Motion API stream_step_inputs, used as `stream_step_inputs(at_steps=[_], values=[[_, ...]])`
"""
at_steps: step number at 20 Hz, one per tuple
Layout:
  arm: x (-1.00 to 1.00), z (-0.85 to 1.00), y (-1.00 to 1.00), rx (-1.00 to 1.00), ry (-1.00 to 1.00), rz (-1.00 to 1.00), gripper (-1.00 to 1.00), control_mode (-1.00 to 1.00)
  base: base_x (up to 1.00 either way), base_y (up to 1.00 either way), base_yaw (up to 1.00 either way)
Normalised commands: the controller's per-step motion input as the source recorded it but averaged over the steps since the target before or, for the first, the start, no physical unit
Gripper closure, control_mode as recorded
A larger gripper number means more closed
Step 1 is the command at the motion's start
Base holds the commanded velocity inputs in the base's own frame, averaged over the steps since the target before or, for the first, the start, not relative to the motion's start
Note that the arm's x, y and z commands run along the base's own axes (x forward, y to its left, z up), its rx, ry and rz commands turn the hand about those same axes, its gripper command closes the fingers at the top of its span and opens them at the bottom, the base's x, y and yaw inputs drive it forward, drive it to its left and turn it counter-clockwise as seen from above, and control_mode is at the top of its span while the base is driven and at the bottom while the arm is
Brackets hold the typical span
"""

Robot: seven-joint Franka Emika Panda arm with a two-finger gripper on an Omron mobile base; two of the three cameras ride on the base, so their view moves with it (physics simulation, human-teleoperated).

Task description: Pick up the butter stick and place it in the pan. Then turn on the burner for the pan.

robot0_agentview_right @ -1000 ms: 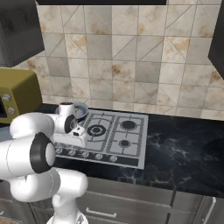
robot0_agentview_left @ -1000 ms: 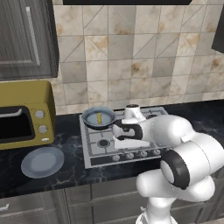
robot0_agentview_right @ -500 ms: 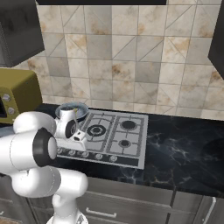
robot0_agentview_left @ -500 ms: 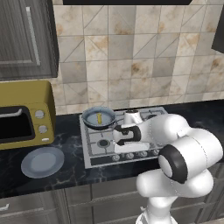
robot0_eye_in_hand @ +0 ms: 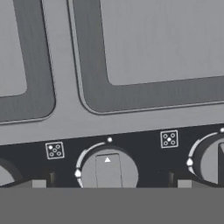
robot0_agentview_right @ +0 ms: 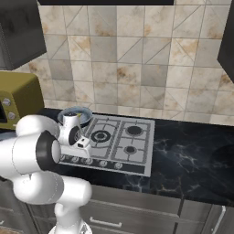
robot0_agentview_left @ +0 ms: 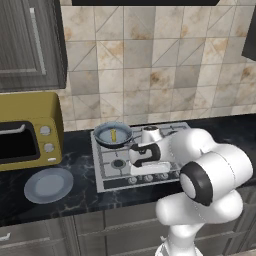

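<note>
The grey-blue pan (robot0_agentview_left: 113, 134) sits on the stove's rear left burner, and the pale-yellow butter stick (robot0_agentview_left: 113, 135) lies inside it. From the right base view the pan (robot0_agentview_right: 74, 112) and the butter stick (robot0_agentview_right: 78, 116) stand just behind my hand. My gripper (robot0_agentview_left: 144, 171) points down at the front row of knobs. In the hand view the gripper (robot0_eye_in_hand: 111, 183) is open, with a round knob (robot0_eye_in_hand: 108, 171) centred between its two fingertips and not touched by either. Another knob (robot0_eye_in_hand: 210, 157) lies to its right.
The steel stove (robot0_agentview_right: 132, 141) has dark grates and a knob row along its front. A yellow microwave (robot0_agentview_left: 25, 132) stands at the left, with a flat grey-blue plate (robot0_agentview_left: 48, 184) in front of it. Black marble counter extends to the right.
My hand has come down slightly over the knob row at the stove's front. The pan and butter have not moved.
</note>
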Motion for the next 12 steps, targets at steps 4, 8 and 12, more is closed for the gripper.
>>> stream_step_inputs(at_steps=[4, 8, 12], values=[[0.06, -0.07, 0.01, 0.00, 0.00, 0.00, -1.00, -1.00, 0.00, 0.00, 0.00], [0.00, -0.13, 0.01, 0.00, 0.00, 0.00, -1.00, -1.00, 0.00, 0.00, 0.00], [0.00, -0.09, 0.02, 0.00, 0.00, 0.00, -1.00, -1.00, 0.00, 0.00, 0.00]])
